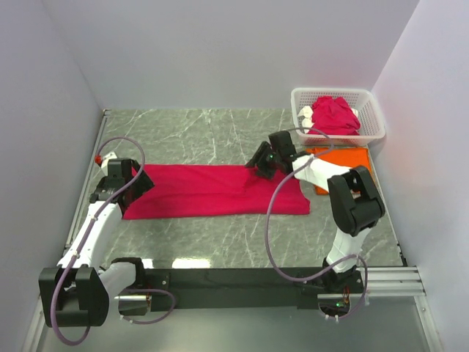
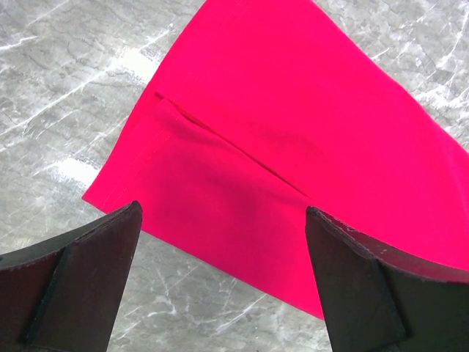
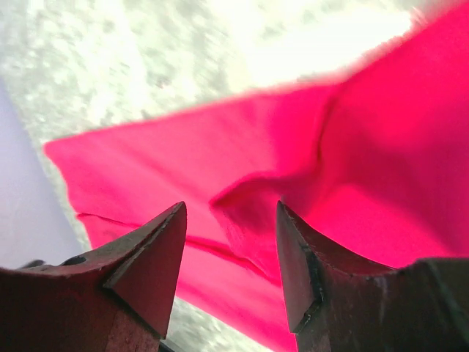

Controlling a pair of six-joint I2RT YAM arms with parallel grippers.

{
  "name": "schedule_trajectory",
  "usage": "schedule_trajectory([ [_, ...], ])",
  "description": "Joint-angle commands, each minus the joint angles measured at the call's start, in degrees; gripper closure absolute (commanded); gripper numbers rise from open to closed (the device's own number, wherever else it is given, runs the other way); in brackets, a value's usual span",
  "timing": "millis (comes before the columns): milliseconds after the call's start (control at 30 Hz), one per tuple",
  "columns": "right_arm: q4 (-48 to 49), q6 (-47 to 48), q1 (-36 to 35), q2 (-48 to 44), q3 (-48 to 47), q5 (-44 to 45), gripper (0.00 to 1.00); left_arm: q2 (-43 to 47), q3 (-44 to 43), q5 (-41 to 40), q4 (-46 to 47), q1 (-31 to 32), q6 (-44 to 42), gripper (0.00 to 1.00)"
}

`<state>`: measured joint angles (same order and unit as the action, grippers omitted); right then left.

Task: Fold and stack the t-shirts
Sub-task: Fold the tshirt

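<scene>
A crimson-pink t-shirt (image 1: 212,191), folded into a long strip, lies flat across the middle of the table. My left gripper (image 1: 143,182) hovers over its left end, open wide, with nothing between its fingers. In the left wrist view the t-shirt (image 2: 278,125) shows a corner and a seam below the left gripper (image 2: 223,209). My right gripper (image 1: 258,165) is at the strip's upper right edge. Its jaws (image 3: 231,207) stand apart around a raised wrinkle of the t-shirt (image 3: 183,154) without clamping it. A folded orange t-shirt (image 1: 344,158) lies at the right, partly behind the right arm.
A white lattice basket (image 1: 330,91) stands at the back right with more crimson-pink t-shirts (image 1: 333,114) bunched inside. Grey walls close the table on the left, back and right. The marble tabletop (image 1: 190,132) shows behind and in front of the strip.
</scene>
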<state>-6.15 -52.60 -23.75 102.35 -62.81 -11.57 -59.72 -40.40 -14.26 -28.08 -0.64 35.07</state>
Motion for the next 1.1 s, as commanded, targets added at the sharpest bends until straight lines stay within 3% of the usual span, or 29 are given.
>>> schedule_trajectory([
  [0,-0.3,2.7,-0.6,3.9,-7.3,-1.9,0.41,0.2,-0.3,0.9,1.6,0.2,-1.1,0.01],
  [133,-2.5,7.1,-0.6,7.9,-14.5,-5.6,0.41,0.0,-0.2,1.7,2.0,0.2,-1.3,0.0],
  [333,-8.8,15.7,1.5,4.3,-17.4,-0.3,0.44,-0.2,0.2,5.0,3.2,1.9,-2.2,0.01],
  [500,-10.5,19.5,5.1,-3.7,-7.8,2.3,0.47,-1.7,0.2,7.0,3.8,3.0,-1.7,0.01],
  [833,-10.0,15.2,13.2,-23.3,20.8,2.2,0.5,-11.8,-2.9,4.7,0.2,2.2,3.5,0.06],
  [1067,-10.6,14.5,21.9,-25.7,29.6,0.5,0.5,-16.1,-3.0,6.3,-2.2,-3.5,4.3,0.07],
])
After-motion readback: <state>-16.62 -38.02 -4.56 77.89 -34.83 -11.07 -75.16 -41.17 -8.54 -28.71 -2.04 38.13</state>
